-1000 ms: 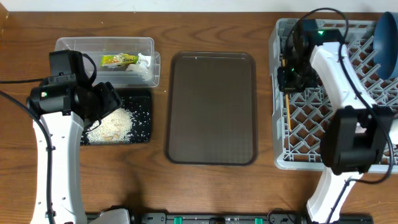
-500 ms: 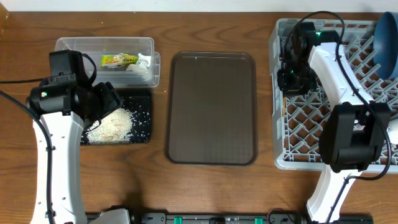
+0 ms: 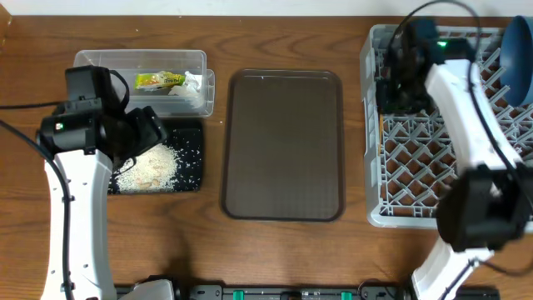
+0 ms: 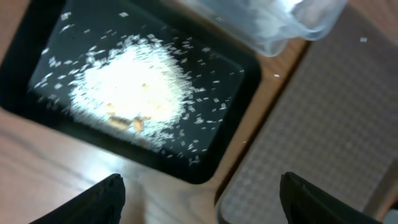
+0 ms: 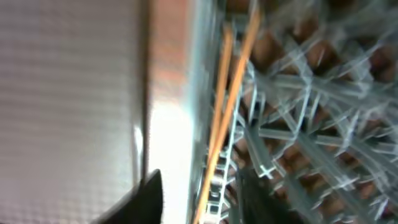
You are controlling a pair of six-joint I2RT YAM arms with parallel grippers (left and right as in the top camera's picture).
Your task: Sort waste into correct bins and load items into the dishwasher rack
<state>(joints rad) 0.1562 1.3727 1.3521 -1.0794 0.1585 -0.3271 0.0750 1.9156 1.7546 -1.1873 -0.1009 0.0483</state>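
The grey dishwasher rack (image 3: 375, 50) stands at the right; the dark-blue dish (image 3: 518, 54) leans in its far right corner. Two wooden chopsticks (image 3: 384, 150) lie along the rack's left wall, also in the right wrist view (image 5: 227, 106). My right gripper (image 3: 391, 93) hangs open over them (image 5: 196, 199), its fingers on either side of them without gripping. The clear tub (image 3: 100, 60) holds the snack wrapper (image 3: 158, 80) and tissue (image 3: 193, 87). The black tray (image 3: 193, 179) holds rice (image 3: 150, 168) (image 4: 130, 87). My left gripper (image 3: 150, 132) (image 4: 199, 205) is open and empty above it. Cups and the light-blue bowl are hidden.
The large brown serving tray (image 3: 283, 146) lies between the bins and the rack, and shows in both wrist views (image 4: 329, 124) (image 5: 68, 93). A narrow strip of wood table (image 5: 165, 124) separates it from the rack wall. My right arm stretches over the rack's middle.
My right gripper has moved toward the rack's far edge and away from the chopsticks, which stay in the rack. The left arm has not moved.
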